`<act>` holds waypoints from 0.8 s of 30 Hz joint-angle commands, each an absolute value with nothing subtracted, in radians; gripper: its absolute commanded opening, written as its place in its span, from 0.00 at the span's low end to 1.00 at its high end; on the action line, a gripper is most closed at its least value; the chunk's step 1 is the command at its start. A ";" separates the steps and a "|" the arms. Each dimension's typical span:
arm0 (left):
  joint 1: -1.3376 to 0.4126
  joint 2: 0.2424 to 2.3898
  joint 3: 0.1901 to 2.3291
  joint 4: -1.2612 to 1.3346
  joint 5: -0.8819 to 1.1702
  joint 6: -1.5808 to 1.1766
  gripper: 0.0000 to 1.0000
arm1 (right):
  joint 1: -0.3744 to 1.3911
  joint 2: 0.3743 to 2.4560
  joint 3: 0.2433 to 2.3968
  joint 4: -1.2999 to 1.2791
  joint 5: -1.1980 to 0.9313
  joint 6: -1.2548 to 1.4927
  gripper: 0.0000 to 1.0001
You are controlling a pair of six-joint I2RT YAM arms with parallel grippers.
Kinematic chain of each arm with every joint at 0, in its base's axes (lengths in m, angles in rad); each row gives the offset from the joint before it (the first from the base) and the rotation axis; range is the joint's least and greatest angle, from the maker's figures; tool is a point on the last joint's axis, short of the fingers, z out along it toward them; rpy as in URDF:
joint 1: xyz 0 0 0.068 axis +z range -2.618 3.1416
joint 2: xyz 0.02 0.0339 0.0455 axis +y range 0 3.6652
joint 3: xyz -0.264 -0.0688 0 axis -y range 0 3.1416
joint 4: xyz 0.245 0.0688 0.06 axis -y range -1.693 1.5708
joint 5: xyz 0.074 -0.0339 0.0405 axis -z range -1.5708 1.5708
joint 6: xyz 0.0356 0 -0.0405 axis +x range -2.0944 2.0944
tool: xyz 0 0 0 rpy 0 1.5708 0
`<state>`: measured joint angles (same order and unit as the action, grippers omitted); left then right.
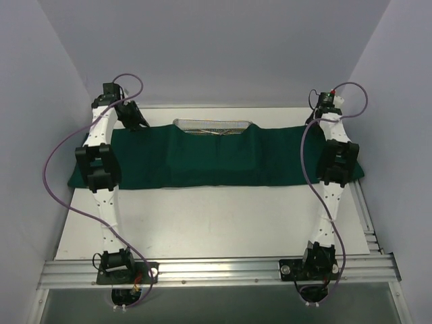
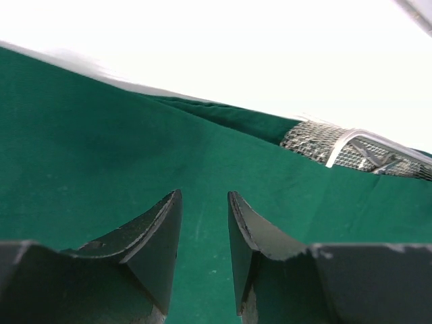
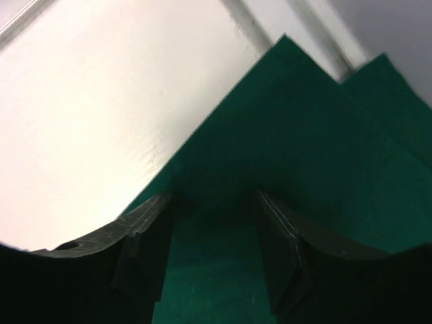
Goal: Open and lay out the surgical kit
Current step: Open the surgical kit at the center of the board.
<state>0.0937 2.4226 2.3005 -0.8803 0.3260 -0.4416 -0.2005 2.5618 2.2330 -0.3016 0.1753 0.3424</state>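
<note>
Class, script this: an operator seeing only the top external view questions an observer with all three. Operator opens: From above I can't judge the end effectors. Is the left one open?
Observer: Yes, the left end effector stands open above the green drape, gripping nothing.
Operator: And the right?
Observer: The right end effector is open too, over the drape's edge beside the white table.
Operator: The tray?
Observer: The mesh tray wall is fine wire; steel instruments show inside.
</note>
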 commanded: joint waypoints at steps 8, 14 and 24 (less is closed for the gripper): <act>0.104 2.464 2.417 -0.845 0.420 -0.485 0.42 | -0.224 2.592 2.249 -0.299 0.184 0.423 0.41; 0.110 2.480 2.430 -0.830 0.436 -0.503 0.42 | -0.219 2.619 2.296 -0.368 0.222 0.404 0.30; 0.110 2.479 2.416 -0.825 0.449 -0.506 0.42 | -0.224 2.612 2.281 -0.382 0.227 0.390 0.09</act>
